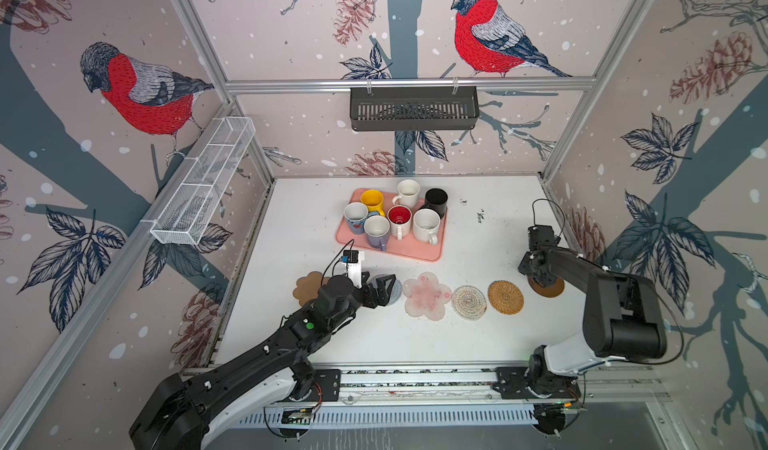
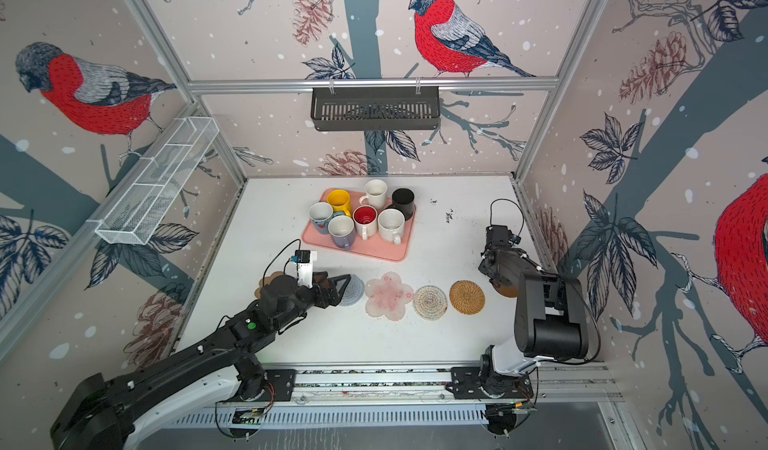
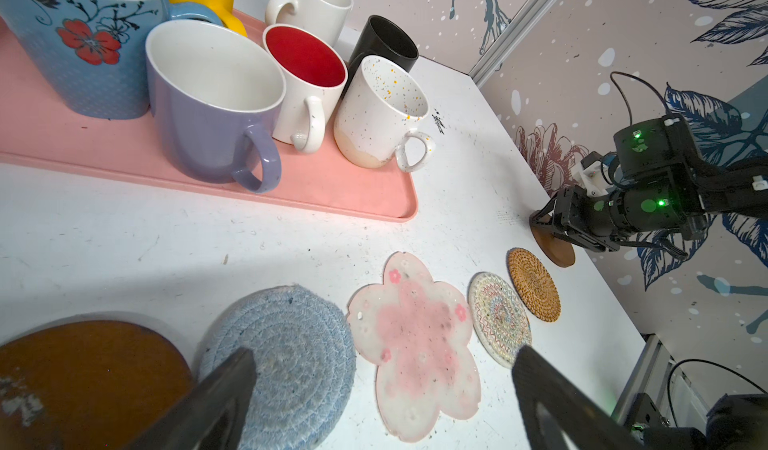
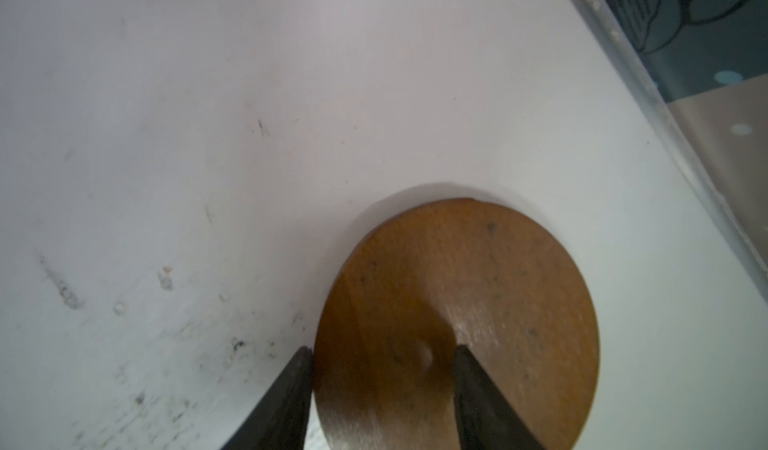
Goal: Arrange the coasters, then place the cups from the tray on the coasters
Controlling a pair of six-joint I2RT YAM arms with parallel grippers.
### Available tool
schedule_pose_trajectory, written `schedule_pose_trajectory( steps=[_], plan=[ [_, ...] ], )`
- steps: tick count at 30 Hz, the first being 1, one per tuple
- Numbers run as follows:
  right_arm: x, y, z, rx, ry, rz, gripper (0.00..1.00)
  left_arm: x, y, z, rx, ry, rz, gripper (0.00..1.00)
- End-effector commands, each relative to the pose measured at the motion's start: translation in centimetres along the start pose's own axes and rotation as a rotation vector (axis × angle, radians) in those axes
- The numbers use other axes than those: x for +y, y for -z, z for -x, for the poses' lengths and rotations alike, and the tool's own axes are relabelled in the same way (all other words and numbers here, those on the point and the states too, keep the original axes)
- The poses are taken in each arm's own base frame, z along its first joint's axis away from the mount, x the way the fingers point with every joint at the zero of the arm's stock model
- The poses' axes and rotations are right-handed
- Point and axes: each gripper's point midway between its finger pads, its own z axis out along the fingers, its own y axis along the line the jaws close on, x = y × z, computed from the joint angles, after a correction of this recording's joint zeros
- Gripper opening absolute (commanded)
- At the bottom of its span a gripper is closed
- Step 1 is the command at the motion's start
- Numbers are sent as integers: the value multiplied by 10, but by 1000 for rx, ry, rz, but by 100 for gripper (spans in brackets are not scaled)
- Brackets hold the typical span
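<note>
Right gripper (image 4: 383, 349) half-open astride rim of brown disc (image 4: 498, 281), near right edge of worktop (image 4: 208, 94), likely aligning it; left gripper (image 3: 384, 352) wide, empty, over blue coaster (image 3: 291, 335).

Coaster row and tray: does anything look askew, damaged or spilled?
Nothing is tipped or spilled: the mugs stand upright on the tray. Two blemishes show: a pale, worn-looking patch on the brown coaster beside the blue coaster, and dark smudges on the table beside the tray.
</note>
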Motion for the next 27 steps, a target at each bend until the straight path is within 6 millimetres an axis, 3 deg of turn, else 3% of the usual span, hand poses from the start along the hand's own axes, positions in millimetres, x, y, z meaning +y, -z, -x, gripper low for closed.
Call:
schedule_pose_trajectory(
  steps=[1,6,15,21,27],
  plan=[
    [-7,9,-28,147,-4,-4,56,-5,1,6,-22,2,-24,97],
    [-15,17,6,105,-45,-1,56,-4,0,6,-23,1,-18,97],
    [-27,10,62,18,-117,45,55,-1,0,5,-21,-5,-5,97],
    [-36,2,86,-41,-150,54,54,-1,-1,5,-21,-6,-1,97],
    [-40,-9,97,-85,-164,81,52,0,-3,2,-12,-7,2,97]
  ],
)
